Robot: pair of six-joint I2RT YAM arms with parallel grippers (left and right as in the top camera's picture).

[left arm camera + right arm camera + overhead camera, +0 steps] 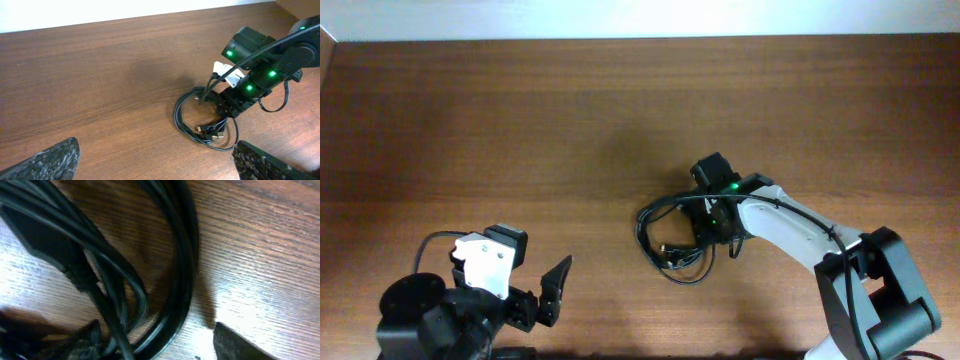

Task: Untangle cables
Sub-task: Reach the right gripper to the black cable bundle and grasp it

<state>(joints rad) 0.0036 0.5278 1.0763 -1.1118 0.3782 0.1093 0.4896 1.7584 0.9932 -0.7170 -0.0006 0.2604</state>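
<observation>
The cables (665,245) lie as a hand-sized coil of thin black cords on the wooden table, right of centre. In the left wrist view the cables (186,120) show gold-tipped plug ends (216,134). My right gripper (705,228) is down on the coil's right side. Close up, its fingers (235,342) straddle several strands of the cables (180,265), the jaws apart, with a strip of bare wood between the right finger and the nearest strand. My left gripper (532,268) hovers at the lower left, open and empty (157,162), well away from the coil.
The table's far edge (640,38) meets a white wall. A black wire (425,245) loops at the left gripper's wrist. The right arm's white link (790,230) stretches from the lower right toward the coil.
</observation>
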